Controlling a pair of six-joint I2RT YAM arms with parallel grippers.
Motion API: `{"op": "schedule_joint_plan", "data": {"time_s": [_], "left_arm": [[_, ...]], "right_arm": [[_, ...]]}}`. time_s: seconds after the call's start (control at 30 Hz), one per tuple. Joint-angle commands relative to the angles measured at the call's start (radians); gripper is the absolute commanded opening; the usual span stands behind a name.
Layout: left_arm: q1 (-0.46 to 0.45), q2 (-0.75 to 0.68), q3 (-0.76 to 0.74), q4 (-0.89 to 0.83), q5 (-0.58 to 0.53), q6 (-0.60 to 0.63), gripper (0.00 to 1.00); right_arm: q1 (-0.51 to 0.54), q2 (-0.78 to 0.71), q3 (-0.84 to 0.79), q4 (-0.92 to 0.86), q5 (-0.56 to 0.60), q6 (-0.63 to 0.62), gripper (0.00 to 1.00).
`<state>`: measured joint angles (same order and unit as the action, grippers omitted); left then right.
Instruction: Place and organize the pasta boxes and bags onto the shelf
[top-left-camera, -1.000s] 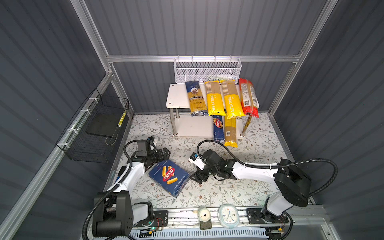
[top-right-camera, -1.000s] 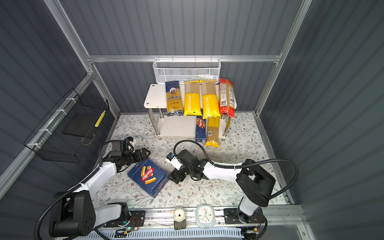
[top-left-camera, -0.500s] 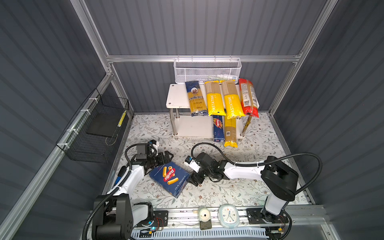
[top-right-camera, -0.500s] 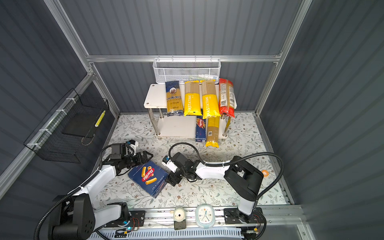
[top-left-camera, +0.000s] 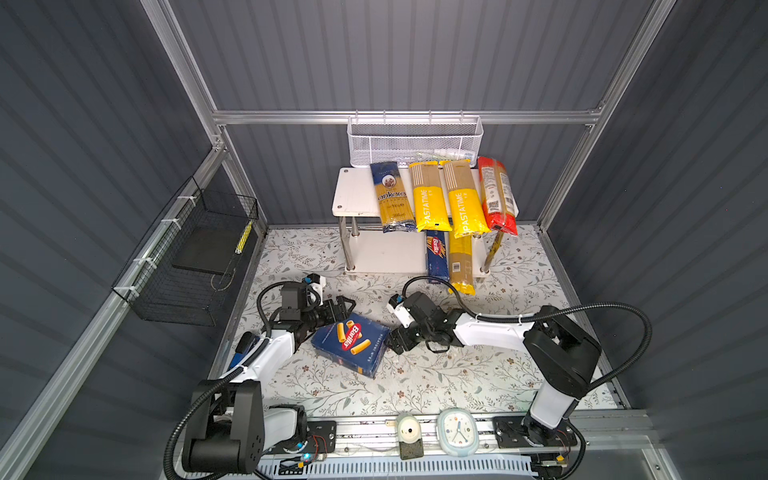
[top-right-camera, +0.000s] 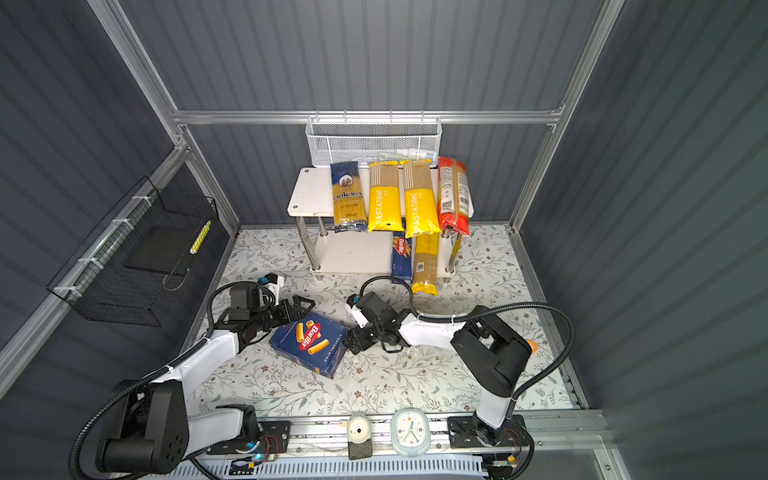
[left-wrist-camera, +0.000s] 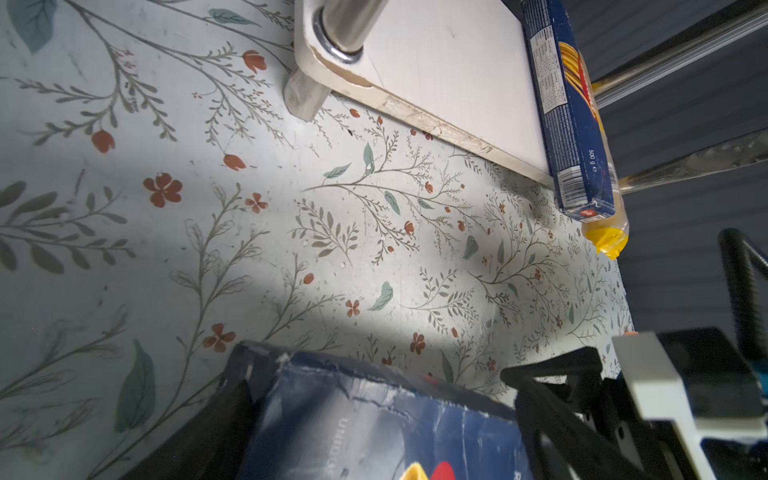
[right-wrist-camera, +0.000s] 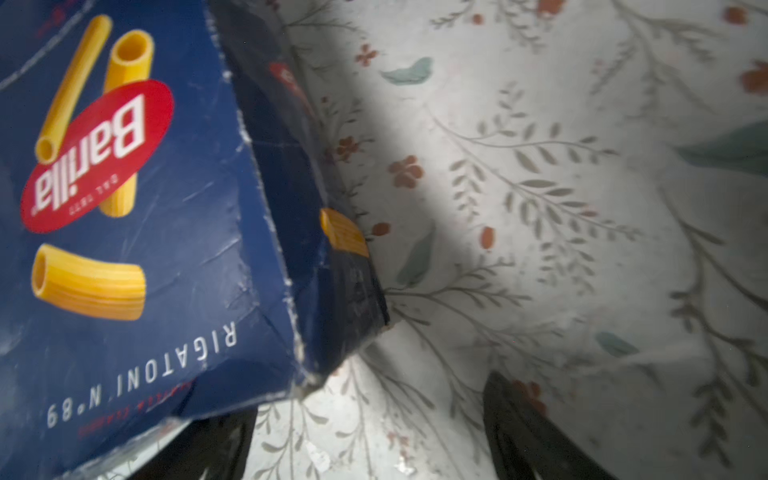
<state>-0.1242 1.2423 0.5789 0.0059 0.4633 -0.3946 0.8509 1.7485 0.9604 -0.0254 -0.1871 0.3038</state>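
In both top views the wide Barilla box (top-left-camera: 351, 345) (top-right-camera: 309, 343) lies flat on the floral mat (top-left-camera: 415, 386), well in front of the shelf (top-left-camera: 353, 195) and not on it. The left gripper (top-left-camera: 345, 307) sits in front of the shelf's left legs, at the box corner nearest the shelf, jaws spread. The right gripper (top-left-camera: 394, 341) lies in front of the shelf's middle, against the box's other side, jaws apart.

Four bags lie side by side on the shelf's top board: the Ankara bag (top-left-camera: 392, 197), two PASTATIME bags (top-left-camera: 430, 199) (top-left-camera: 463, 201) and the red-clear bag (top-left-camera: 496, 195). The narrow Barilla box (top-left-camera: 436, 257) and the yellow-clear bag (top-left-camera: 460, 262) lie on the lower board, overhanging its front edge.

The left wrist view shows the wide box's crumpled end close up, short of the shelf's lower board. Whether the left jaws press on it cannot be told there.

In the right wrist view the right jaws stand wide apart over bare mat, one beside the box's corner and gripping nothing.
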Motion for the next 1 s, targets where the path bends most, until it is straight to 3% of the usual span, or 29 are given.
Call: {"op": "schedule_joint_plan", "data": {"time_s": [0.0, 0.13, 0.37, 0.57, 0.97], "left_arm": [[-0.065, -0.003, 0.000, -0.062, 0.119, -0.072, 1.00], [-0.066, -0.058, -0.007, -0.123, 0.070, -0.062, 1.00], [-0.065, -0.191, 0.003, -0.290, -0.197, 0.015, 0.99], [-0.065, -0.188, -0.042, -0.262, -0.157, -0.014, 0.99], [-0.065, -0.324, -0.202, -0.161, -0.065, -0.050, 0.99]], "right_arm": [[-0.050, -0.062, 0.009, 0.170, 0.033, 0.099, 0.86], [-0.123, -0.137, -0.071, 0.183, 0.015, 0.128, 0.87], [-0.141, -0.266, -0.173, 0.110, -0.032, 0.096, 0.87], [-0.096, -0.313, -0.253, 0.163, -0.109, 0.162, 0.88], [-0.036, -0.196, -0.261, 0.337, -0.205, 0.279, 0.87]]}}
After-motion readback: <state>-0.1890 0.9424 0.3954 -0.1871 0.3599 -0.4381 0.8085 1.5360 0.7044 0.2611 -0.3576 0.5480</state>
